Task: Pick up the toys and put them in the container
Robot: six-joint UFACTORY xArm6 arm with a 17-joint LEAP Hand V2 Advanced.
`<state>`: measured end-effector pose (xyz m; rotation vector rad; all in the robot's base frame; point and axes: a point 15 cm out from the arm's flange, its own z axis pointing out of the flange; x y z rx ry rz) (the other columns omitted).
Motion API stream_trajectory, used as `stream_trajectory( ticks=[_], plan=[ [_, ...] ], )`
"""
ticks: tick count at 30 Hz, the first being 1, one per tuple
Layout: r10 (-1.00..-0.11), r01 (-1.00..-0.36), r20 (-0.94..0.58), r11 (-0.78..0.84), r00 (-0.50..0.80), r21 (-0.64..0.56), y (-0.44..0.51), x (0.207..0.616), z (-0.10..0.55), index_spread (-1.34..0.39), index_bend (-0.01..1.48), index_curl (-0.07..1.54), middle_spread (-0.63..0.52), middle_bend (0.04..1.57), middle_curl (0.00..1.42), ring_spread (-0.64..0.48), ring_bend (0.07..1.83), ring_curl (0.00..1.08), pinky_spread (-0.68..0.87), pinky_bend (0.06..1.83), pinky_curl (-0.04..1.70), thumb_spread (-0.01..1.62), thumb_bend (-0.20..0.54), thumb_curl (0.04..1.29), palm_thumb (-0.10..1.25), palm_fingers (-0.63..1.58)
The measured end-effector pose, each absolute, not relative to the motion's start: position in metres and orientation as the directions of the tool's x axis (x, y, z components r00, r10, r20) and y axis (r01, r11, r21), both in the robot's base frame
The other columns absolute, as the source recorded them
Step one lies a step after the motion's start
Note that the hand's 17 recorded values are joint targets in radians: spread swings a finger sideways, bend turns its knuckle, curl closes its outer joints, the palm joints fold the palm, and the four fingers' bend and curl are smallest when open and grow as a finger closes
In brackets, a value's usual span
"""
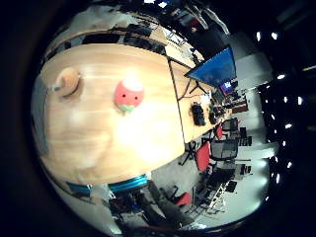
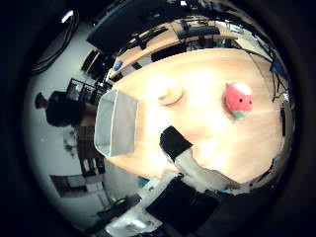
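Observation:
A red and pink plush toy (image 2: 237, 99) with a green base lies on the light wooden table (image 2: 212, 138). A round tan toy (image 2: 170, 96) lies near it, close to a grey rectangular container (image 2: 118, 123) at the table's end. The little finger side view shows the red toy (image 1: 127, 95) and the tan toy (image 1: 67, 82) on the table too. My hand (image 2: 186, 158) is well above the table, away from both toys. One white and black finger reaches straight out over the table beside the container and holds nothing.
Desks with a large monitor (image 1: 212, 67) and black and red chairs (image 1: 212, 153) stand beyond the table's long edge. A person in dark clothes (image 2: 61, 107) stands on the floor past the container's end of the table.

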<state>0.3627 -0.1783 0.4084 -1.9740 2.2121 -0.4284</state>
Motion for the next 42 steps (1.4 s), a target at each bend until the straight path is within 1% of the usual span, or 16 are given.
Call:
stream_trajectory(
  ticks=[3, 6, 15, 19, 23, 26, 35, 42],
  plan=[
    [-0.985, -0.936, 0.102, 0.098, -0.140, -0.339, -0.202, 0.379, 0.400, -0.44, 0.14, 0.26, -0.15, 0.24, 0.36, -0.07, 0.63, 0.15, 0.38, 0.81, 0.16, 0.97, -0.032, 0.29, 0.33, 0.26],
    [-0.982, -0.932, 0.112, 0.108, -0.156, -0.346, -0.229, 0.398, 0.380, -0.44, 0.14, 0.25, -0.14, 0.23, 0.36, -0.07, 0.63, 0.15, 0.36, 0.85, 0.17, 0.96, -0.031, 0.29, 0.32, 0.25],
    [-0.983, -0.958, 0.065, 0.152, -0.172, -0.242, -0.259, 0.423, 0.310, -0.43, 0.15, 0.26, -0.13, 0.25, 0.36, -0.06, 0.62, 0.17, 0.34, 0.90, 0.17, 0.94, -0.032, 0.30, 0.31, 0.20],
    [-0.981, -0.954, 0.072, 0.156, -0.180, -0.256, -0.276, 0.444, 0.284, -0.43, 0.15, 0.26, -0.13, 0.25, 0.37, -0.05, 0.62, 0.17, 0.35, 0.89, 0.16, 0.94, -0.031, 0.30, 0.31, 0.18],
    [-0.982, -0.960, 0.058, 0.164, -0.181, -0.226, -0.282, 0.452, 0.256, -0.43, 0.15, 0.26, -0.12, 0.26, 0.37, -0.05, 0.62, 0.18, 0.35, 0.90, 0.16, 0.94, -0.029, 0.30, 0.31, 0.18],
    [-0.982, -0.963, 0.049, 0.170, -0.184, -0.211, -0.291, 0.465, 0.242, -0.43, 0.16, 0.26, -0.12, 0.26, 0.37, -0.05, 0.61, 0.18, 0.35, 0.90, 0.15, 0.94, -0.032, 0.30, 0.30, 0.18],
    [-0.979, -0.970, 0.020, 0.197, -0.202, -0.144, -0.310, 0.474, 0.193, -0.43, 0.15, 0.26, -0.12, 0.26, 0.36, -0.05, 0.63, 0.20, 0.34, 0.93, 0.15, 0.94, -0.031, 0.30, 0.30, 0.17],
    [-0.979, -0.973, 0.008, 0.200, -0.202, -0.115, -0.315, 0.481, 0.169, -0.43, 0.13, 0.24, -0.12, 0.25, 0.36, -0.09, 0.72, 0.22, 0.27, 1.01, 0.16, 0.94, -0.031, 0.30, 0.30, 0.21]
  ],
)
